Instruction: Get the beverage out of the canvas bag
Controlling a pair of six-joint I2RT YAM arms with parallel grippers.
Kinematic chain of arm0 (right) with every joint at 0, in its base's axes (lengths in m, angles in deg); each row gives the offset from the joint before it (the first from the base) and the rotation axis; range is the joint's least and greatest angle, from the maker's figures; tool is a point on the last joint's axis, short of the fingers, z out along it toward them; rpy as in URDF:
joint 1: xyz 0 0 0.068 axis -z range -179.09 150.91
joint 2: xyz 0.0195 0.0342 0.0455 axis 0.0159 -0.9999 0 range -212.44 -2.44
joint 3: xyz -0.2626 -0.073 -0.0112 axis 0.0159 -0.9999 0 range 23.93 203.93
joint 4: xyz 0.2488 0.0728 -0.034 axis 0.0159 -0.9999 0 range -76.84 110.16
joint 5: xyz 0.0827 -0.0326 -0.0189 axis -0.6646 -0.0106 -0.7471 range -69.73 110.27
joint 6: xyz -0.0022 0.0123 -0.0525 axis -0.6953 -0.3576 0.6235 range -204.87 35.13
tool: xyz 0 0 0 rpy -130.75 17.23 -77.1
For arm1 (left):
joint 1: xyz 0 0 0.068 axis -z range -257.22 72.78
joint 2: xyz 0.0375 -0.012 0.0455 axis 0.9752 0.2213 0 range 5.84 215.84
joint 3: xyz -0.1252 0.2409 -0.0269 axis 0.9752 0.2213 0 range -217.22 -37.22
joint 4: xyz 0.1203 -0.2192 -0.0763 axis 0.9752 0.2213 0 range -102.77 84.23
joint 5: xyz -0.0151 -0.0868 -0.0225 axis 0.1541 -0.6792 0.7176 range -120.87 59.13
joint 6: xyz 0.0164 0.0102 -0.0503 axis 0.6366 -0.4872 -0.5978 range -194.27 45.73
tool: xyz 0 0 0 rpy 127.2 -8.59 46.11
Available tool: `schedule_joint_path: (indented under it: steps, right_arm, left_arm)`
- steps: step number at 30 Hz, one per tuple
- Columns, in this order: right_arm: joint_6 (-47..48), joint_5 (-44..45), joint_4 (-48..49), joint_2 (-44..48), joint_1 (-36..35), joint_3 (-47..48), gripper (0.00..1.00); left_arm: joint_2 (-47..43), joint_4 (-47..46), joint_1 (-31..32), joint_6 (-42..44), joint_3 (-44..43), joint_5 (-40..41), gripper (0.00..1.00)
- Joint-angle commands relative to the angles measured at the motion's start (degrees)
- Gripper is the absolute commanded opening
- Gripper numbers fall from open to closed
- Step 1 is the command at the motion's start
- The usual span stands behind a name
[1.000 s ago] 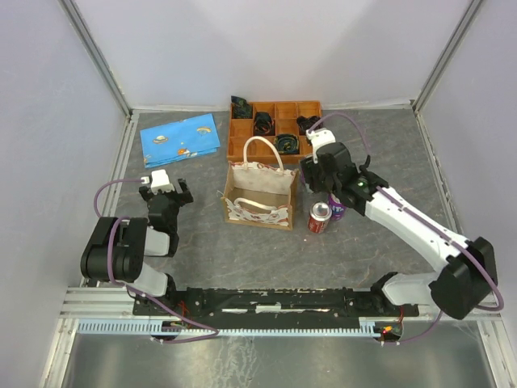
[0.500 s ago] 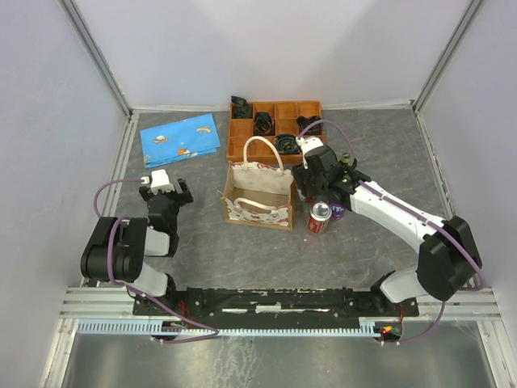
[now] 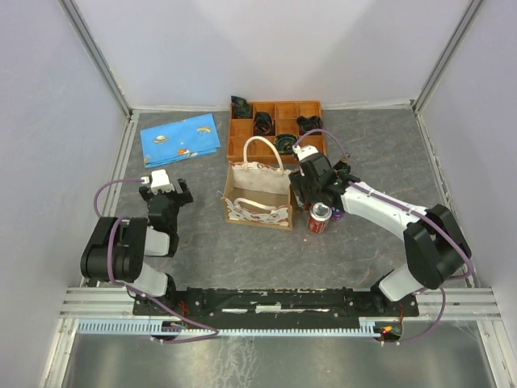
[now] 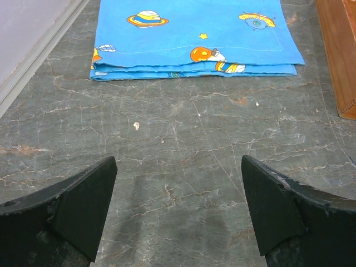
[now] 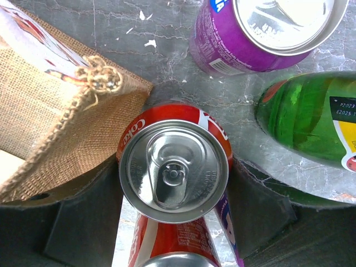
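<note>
Biggest mover first: over the grey table, the right arm has folded in during the last second. Its wrist moved mostly down, beside the canvas bag, which hasn't budged.

The right gripper now hangs at the bag's 3 o'clock, just beside its wall. The jaws haven't changed: about three-quarters open, pinched on the sides of a red Coke can, lid facing the wrist camera. So I'd say the beverage is already out of the bag and just needs parking.

Around the held can in the wrist view:
- the bag's tan-lined corner is at 9 o'clock
- the purple can is at 1
- a green bottle is at 3
- a second red can is at 6, nearly underneath

Tight spot to set down, imo. The left gripper is spread wide and empty, with a blue cloth at its 12.
</note>
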Motion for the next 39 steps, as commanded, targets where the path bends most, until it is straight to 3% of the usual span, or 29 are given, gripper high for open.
schedule_joint_path:
  steps: [1, 3, 11, 17, 28, 39]
  right_arm:
    - [-0.49, 1.78, 5.79, 0.21, 0.09, 0.28, 0.01]
    - [-0.41, 1.96, 5.73, -0.29, 0.1, 0.25, 0.07]
    - [-0.57, 2.83, 5.05, -1.24, 0.09, 0.49, 0.69]
    - [-0.67, 3.72, 3.9, -0.18, 0.04, 0.49, 0.98]
    - [-0.67, 2.95, 1.33, 3.99, -0.88, 1.48, 0.99]
    - [1.26, 10.34, 0.06, 18.43, -1.88, 1.47, 0.99]
  left_arm:
    - [0.22, -2.18, -0.02, 0.28, -1.22, 0.5, 0.99]
    - [0.2, -2.11, -0.02, 0.23, -1.22, 0.54, 0.99]
    - [0.19, -2.13, -0.02, 0.24, -1.19, 0.55, 0.99]
    - [0.19, -2.17, -0.03, 0.26, -1.25, 0.56, 0.99]
    - [0.19, -2.27, -0.01, 0.21, -1.08, 0.48, 0.99]
    - [0.12, -2.32, 0.15, 0.43, -0.99, 0.82, 0.99]
